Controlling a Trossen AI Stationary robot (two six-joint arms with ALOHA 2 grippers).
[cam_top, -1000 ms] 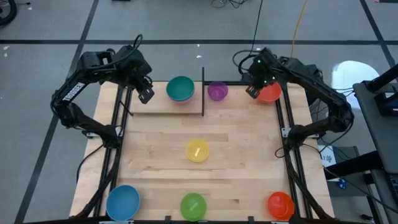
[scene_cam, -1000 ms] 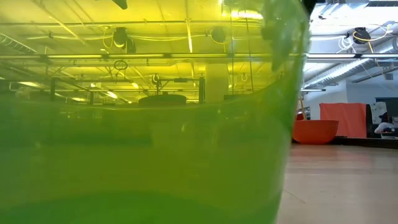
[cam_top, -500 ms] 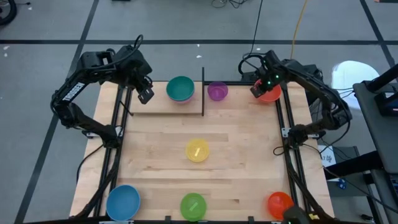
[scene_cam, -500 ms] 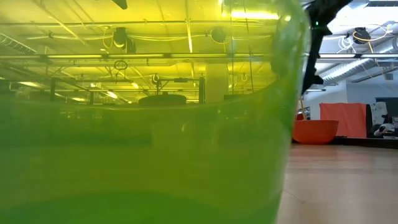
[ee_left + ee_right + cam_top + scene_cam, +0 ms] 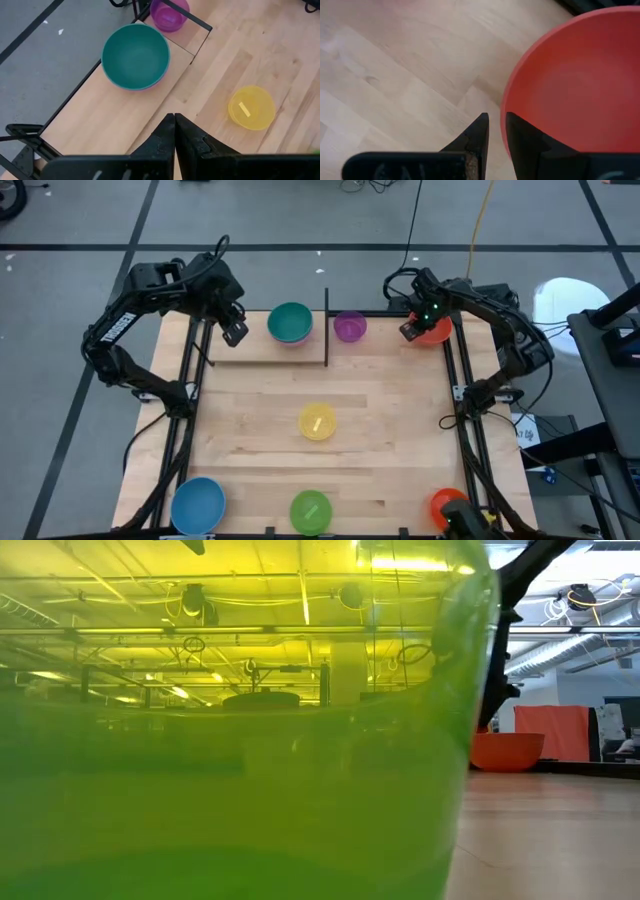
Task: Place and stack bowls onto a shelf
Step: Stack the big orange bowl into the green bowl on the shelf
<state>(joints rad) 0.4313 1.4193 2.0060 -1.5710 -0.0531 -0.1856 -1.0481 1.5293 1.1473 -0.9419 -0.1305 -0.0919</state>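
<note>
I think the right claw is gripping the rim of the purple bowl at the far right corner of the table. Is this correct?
Not quite: the right claw is about to grip the rim of the red bowl, not a purple one. The right wrist view shows it; the purple bowl sits apart, beside the shelf.

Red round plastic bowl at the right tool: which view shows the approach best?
Right wrist view: the right tool straddles the red round plastic bowl rim. High view shows only the bowl's edge beside the tool; low view shows it distantly; left wrist view doesn't show it.
</note>
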